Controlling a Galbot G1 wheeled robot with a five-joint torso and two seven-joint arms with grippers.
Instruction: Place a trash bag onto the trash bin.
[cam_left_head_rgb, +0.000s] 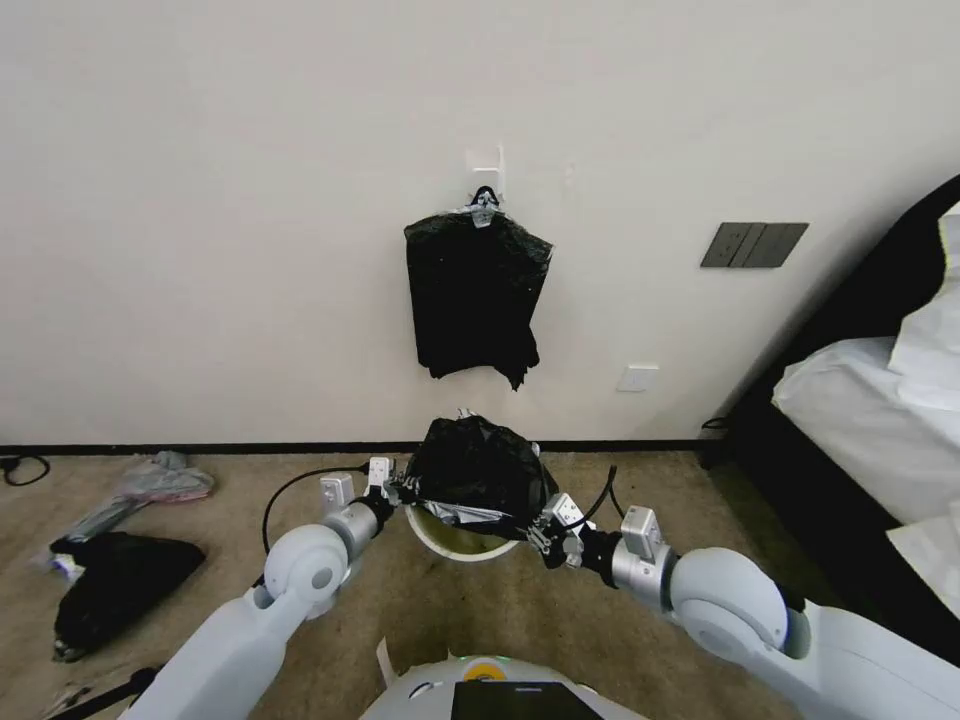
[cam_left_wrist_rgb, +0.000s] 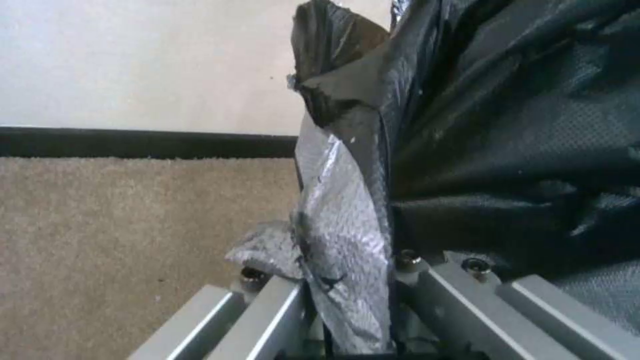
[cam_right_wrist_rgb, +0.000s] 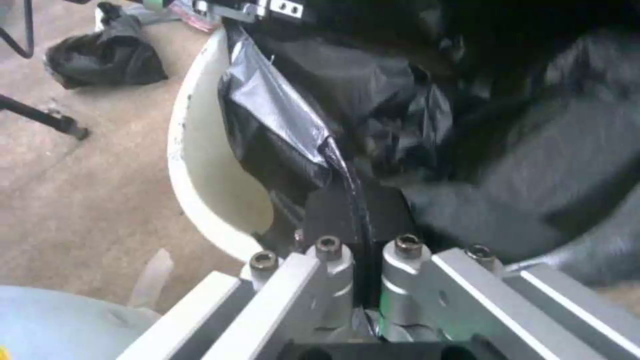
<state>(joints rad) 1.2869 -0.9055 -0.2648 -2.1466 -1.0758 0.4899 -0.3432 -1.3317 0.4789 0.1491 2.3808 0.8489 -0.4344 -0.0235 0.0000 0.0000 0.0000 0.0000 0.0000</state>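
Two claws pinch the trash bag over the trash bin: left claw and right claw each clamped on film. Risk: thin plastic slips or tears, bunched bag misses rim.

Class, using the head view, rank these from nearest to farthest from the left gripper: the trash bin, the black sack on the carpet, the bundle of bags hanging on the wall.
1. Trash bin: right beside the left gripper, under the trash bag it holds.
2. Bundle of bags: hanging on the wall beyond.
3. Black sack: on the carpet, far out to the left.
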